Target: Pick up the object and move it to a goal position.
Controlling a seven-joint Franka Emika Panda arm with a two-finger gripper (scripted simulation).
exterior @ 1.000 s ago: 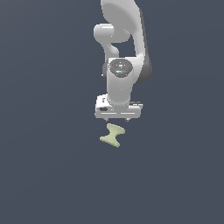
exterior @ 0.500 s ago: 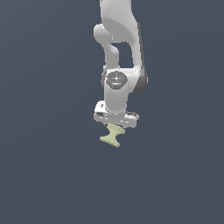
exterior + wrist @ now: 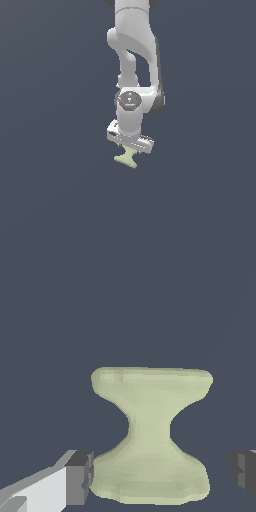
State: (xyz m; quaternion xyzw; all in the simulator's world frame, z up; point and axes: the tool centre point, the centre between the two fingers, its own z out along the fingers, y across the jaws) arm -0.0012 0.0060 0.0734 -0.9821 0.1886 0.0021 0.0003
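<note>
The object [image 3: 126, 158] is a small pale yellow-green bow-tie solid lying on the dark floor. In the exterior view the white gripper [image 3: 131, 149] sits right over its upper end and covers that end. In the wrist view the object [image 3: 150, 426] fills the middle, with a narrow waist and two flared ends. The gripper [image 3: 161, 476] is open. One dark pad [image 3: 81, 477] is very close to one side of the near flared end, and the other pad [image 3: 243, 472] stands a clear gap away on the opposite side.
A plain dark grey-blue floor [image 3: 50, 200] surrounds the object. The white arm [image 3: 132, 55] rises straight above the gripper. No other objects or goal marker show.
The gripper has come down toward the object and turned a little about its vertical axis. Its fingers now straddle the object's end. The object has not moved.
</note>
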